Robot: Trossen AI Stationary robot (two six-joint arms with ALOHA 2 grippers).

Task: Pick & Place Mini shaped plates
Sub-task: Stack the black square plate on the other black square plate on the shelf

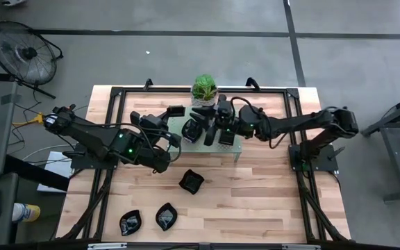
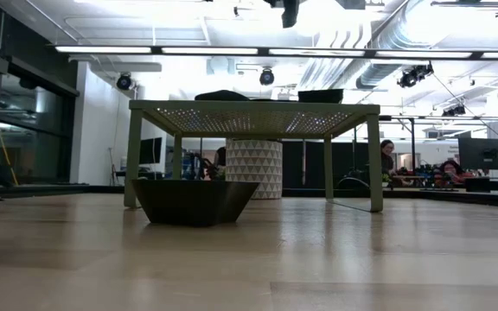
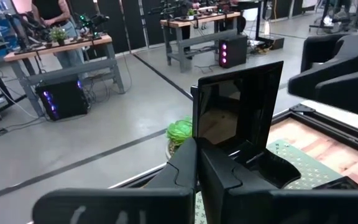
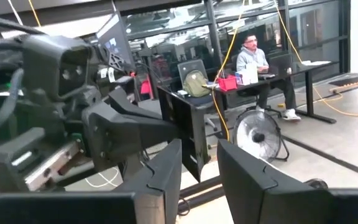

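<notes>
The left gripper [image 3: 196, 163] is pressed together on a glossy black square plate [image 3: 236, 107], held upright above its fingertips, over the pale green perforated rack [image 1: 236, 144]. The right gripper [image 4: 199, 163] stands half spread just beside that plate, not touching it. A wavy black plate [image 1: 192, 182] lies on the wooden table [image 1: 269, 201], well apart.

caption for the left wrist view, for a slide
Left gripper shut on a square black plate, held upright above the green rack.

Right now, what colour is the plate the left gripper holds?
Glossy black. The square plate stands upright in the left gripper, clearest in the left wrist view.
</notes>
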